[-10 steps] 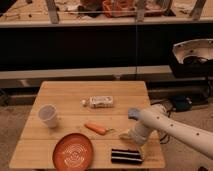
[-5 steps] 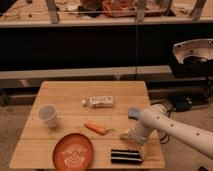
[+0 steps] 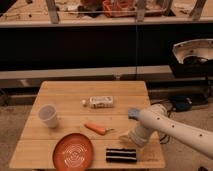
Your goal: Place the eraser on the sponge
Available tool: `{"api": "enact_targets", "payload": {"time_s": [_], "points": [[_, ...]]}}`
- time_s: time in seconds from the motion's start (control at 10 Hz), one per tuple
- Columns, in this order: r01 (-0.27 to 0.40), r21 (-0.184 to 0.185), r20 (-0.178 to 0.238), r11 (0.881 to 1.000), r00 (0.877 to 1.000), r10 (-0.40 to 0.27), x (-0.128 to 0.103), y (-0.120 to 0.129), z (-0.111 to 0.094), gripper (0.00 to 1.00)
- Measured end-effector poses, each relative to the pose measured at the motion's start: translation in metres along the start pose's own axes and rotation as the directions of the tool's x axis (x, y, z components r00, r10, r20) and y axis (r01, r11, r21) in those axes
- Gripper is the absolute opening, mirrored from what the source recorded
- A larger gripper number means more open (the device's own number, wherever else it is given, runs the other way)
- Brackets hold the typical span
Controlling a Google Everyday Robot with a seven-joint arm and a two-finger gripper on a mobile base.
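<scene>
Left of frame, a white cup (image 3: 48, 116) stands with open table (image 3: 60, 90) around it. The orange plate (image 3: 73, 151) sits at the front edge, with the carrot (image 3: 96, 129) just above it. The eraser (image 3: 120, 155) lies flat along that lower edge, right of the plate. The gripper (image 3: 126, 139) hangs just above its right end, open. The sponge (image 3: 133, 113) sits near the table's right edge, beside the arm.

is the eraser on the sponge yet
Off: black striped eraser block lies apart from the light-blue soft sponge; hand close above the eraser.
</scene>
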Motion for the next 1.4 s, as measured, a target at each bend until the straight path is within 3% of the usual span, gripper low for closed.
{"api": "enact_targets", "payload": {"time_s": [0.5,1.0,1.2,1.4], "points": [[-0.048,-0.052,0.003,0.997,0.999,0.048,-0.008,0.012,0.006,0.8],[-0.089,-0.031,0.005,0.996,0.996,0.089,-0.024,0.007,0.022,0.8],[-0.103,-0.025,0.02,0.994,0.994,0.104,-0.022,0.005,0.028,0.7],[-0.11,-0.015,0.023,0.994,0.994,0.111,-0.02,0.003,0.03,0.5]]}}
